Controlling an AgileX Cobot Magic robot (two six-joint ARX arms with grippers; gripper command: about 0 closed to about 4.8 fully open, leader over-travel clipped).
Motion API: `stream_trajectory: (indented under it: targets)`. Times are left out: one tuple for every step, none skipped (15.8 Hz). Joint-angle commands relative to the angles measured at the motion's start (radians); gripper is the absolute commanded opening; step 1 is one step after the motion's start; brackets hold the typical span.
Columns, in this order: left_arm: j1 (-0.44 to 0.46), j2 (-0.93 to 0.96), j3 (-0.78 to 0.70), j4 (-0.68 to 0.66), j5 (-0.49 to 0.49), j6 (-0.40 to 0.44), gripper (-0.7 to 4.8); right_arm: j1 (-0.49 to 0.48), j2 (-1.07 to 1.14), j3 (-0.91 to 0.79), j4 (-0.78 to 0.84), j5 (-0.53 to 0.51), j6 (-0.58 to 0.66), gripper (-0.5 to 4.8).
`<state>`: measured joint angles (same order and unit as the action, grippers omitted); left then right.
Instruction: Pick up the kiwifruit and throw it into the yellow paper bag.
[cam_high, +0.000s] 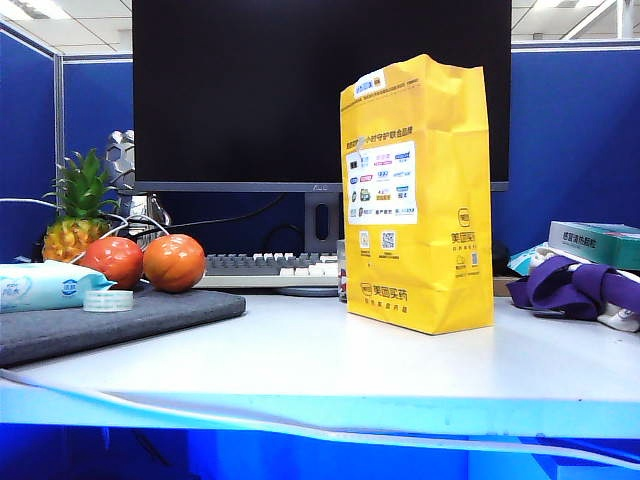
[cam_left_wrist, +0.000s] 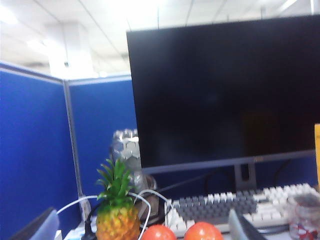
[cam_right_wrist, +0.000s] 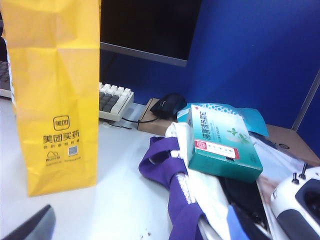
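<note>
The kiwifruit shows in none of the views. The yellow paper bag (cam_high: 420, 200) stands upright on the white table, right of the middle, with its creased top open. No arm shows in the exterior view. In the left wrist view my left gripper (cam_left_wrist: 139, 236) is open and empty, its fingertips (cam_left_wrist: 35, 227) far apart, raised and facing the monitor; a sliver of the bag (cam_left_wrist: 317, 155) is at the edge. My right gripper (cam_right_wrist: 145, 236) hangs over the table beside the bag (cam_right_wrist: 55, 90). Both of its fingers (cam_right_wrist: 30, 227) show, far apart, with table and cloth between the jaws.
Two red-orange tomatoes (cam_high: 113, 260) (cam_high: 174, 262) and a pineapple (cam_high: 78, 215) sit at the left by a grey mat (cam_high: 120, 315), a wipes pack (cam_high: 40, 285) and a tape roll (cam_high: 108, 300). Keyboard (cam_high: 265, 267) and monitor (cam_high: 320, 90) stand behind. Purple cloth (cam_right_wrist: 170, 170) and a green box (cam_right_wrist: 220, 142) lie at the right.
</note>
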<state>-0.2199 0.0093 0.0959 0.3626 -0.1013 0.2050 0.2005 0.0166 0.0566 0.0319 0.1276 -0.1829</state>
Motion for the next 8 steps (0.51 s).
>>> stream_trajectory:
  targets:
    - [0.002, -0.005, -0.019, 0.003, 0.0, -0.003, 4.79, 0.0, -0.015, -0.016, 0.015, -0.003, 0.003, 4.79]
    - [0.002, -0.005, -0.031, 0.005, 0.0, -0.003, 4.79, 0.002, -0.015, -0.029, 0.018, -0.002, 0.003, 4.79]
    - [0.002, -0.005, -0.041, 0.003, 0.0, -0.003, 4.79, 0.002, -0.015, -0.04, 0.017, -0.003, 0.003, 4.79]
    - [0.002, -0.005, -0.053, 0.004, 0.0, -0.003, 4.79, 0.002, -0.015, -0.049, 0.016, -0.003, 0.003, 4.79]
    - [0.002, -0.005, -0.064, 0.003, 0.0, -0.003, 4.79, 0.002, -0.015, -0.055, 0.012, -0.003, 0.003, 4.79]
    - [0.002, -0.005, -0.078, -0.003, 0.0, -0.003, 4.79, 0.002, -0.015, -0.055, 0.001, -0.003, 0.003, 4.79]
    - [0.002, -0.005, -0.088, -0.013, 0.0, -0.004, 4.79, 0.001, -0.015, -0.055, 0.001, -0.003, 0.003, 4.79]
    - [0.002, -0.005, -0.087, -0.045, 0.0, -0.003, 4.79, 0.001, -0.015, -0.055, 0.0, -0.003, 0.003, 4.79]
